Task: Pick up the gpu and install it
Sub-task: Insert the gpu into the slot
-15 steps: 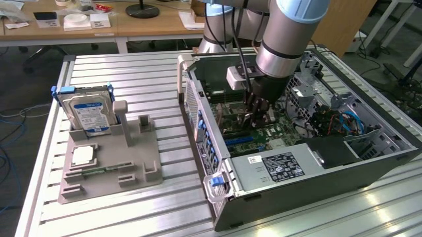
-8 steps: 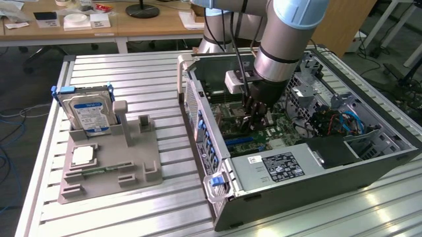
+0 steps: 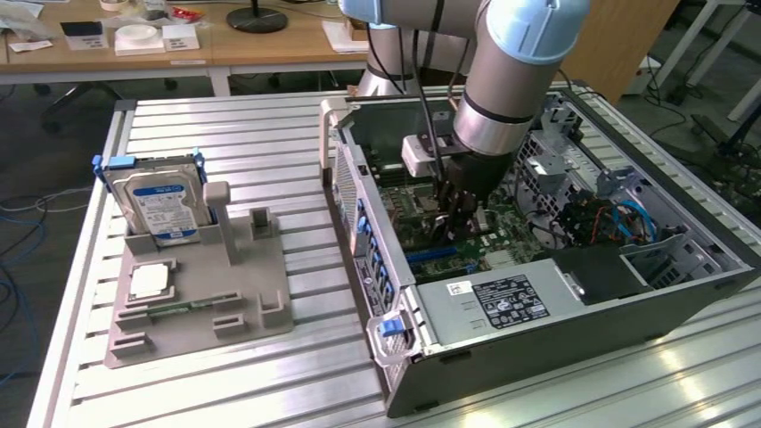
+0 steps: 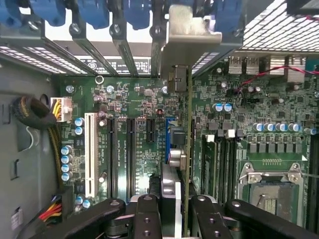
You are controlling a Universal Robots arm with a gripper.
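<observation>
GRIPPER (image 4: 175, 219): pinching gpu (image 4: 189, 124) between both fingers, edge-on, so its connector edge faces motherboard (image 4: 134, 99) | GPU: directly beyond gripper, inside open case (image 3: 559, 348); bracket end toward rear wall; lined up by 1 blue slot (image 4: 169, 132) | STEP: judged insertion; seated or just above, cannot tell

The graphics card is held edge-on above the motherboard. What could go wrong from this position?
The gpu, clamped in the end effector, looks offset beside the blue slot. Pressing down might miss the slot and stress the card. Its silver bracket is close to the case's slot dividers and may catch there.
</observation>
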